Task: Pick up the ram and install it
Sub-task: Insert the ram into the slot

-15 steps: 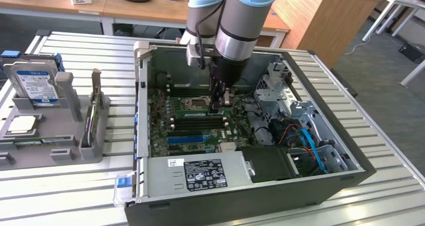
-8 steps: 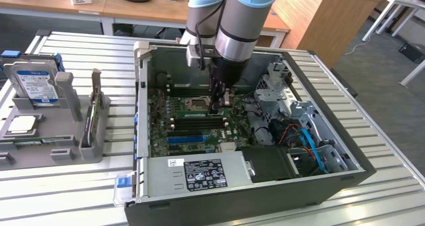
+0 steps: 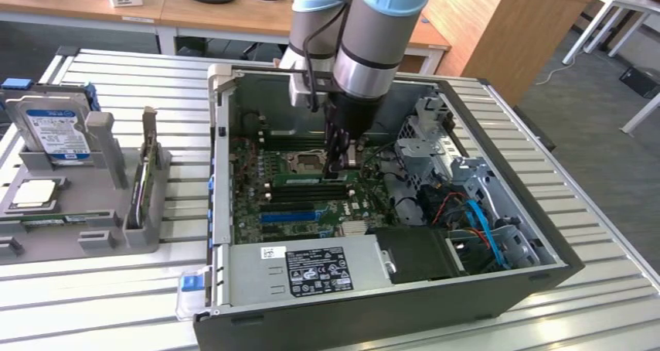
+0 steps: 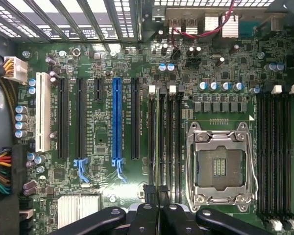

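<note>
I see the black gripper (image 3: 341,165) pinching, jaws narrow, one end of the thin green ram stick (image 3: 302,180). It stands on edge along the black motherboard slots (image 4: 174,137), stretching toward the exterior view's left. The open dark computer case (image 3: 413,320) lies on a pale slatted metal table (image 3: 598,235), with wooden desks (image 3: 216,15) behind.

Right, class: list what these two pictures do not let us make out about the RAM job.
- Exterior view: whether the shut jaws grip anything; their tips are small and dark against the memory slots.
- Wrist view: one end of the slots beside the processor socket; the jaws' black links cover it.
- Exterior view: the print on the hard drive label; too small.
</note>
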`<state>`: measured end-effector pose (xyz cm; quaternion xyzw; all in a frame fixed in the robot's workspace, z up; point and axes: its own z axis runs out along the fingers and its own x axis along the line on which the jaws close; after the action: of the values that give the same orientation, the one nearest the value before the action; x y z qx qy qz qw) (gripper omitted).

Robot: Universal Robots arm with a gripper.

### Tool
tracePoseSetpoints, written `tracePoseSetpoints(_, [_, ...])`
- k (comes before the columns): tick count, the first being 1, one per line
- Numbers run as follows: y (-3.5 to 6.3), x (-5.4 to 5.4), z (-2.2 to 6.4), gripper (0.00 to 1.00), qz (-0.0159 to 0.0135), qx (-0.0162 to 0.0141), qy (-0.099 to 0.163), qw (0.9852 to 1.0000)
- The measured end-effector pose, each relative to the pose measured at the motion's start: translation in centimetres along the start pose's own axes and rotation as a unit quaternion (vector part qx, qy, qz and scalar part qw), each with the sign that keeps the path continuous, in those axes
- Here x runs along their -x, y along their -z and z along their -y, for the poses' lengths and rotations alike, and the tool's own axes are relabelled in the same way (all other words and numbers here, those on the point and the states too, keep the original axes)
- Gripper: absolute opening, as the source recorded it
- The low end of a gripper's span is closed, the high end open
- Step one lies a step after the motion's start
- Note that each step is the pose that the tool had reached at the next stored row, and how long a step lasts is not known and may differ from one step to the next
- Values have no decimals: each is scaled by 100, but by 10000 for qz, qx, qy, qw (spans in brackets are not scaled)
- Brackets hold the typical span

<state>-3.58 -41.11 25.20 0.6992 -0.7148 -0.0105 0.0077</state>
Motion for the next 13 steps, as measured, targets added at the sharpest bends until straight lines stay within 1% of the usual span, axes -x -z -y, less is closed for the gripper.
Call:
tracePoseSetpoints(7, [-46,0,1,12,0,0,0,10000])
tracePoseSetpoints(13, [-60,-1,1,12,-2,1,-3,10000])
